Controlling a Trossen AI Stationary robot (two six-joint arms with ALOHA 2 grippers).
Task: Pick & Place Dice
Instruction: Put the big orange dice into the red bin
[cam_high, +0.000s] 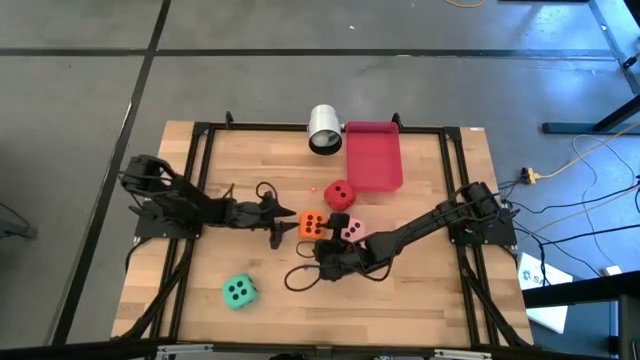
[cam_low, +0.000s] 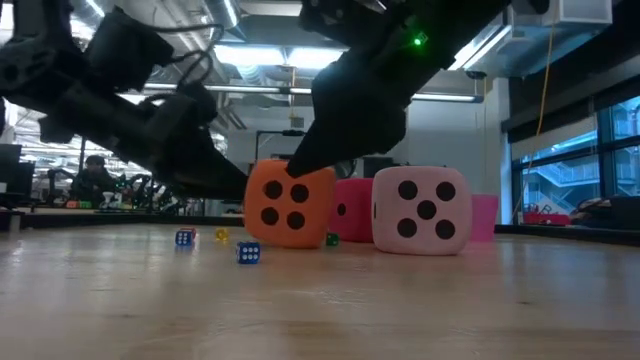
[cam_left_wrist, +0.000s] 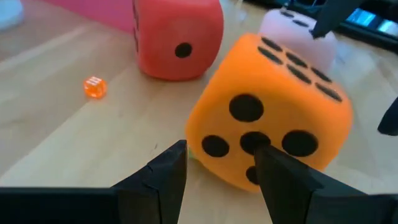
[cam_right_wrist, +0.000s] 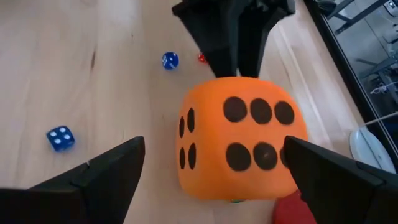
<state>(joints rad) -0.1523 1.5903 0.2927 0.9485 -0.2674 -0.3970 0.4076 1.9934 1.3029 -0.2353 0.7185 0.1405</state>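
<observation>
Dark pips are borne by the orange die (cam_high: 312, 224), red die (cam_high: 339, 194), pink die (cam_high: 352, 232) and green die (cam_high: 239, 292).

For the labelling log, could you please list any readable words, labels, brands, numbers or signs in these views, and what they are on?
None: no words, labels, brands or numerals can be read.
The orange die, pink die and red die carry only dark pips.
</observation>
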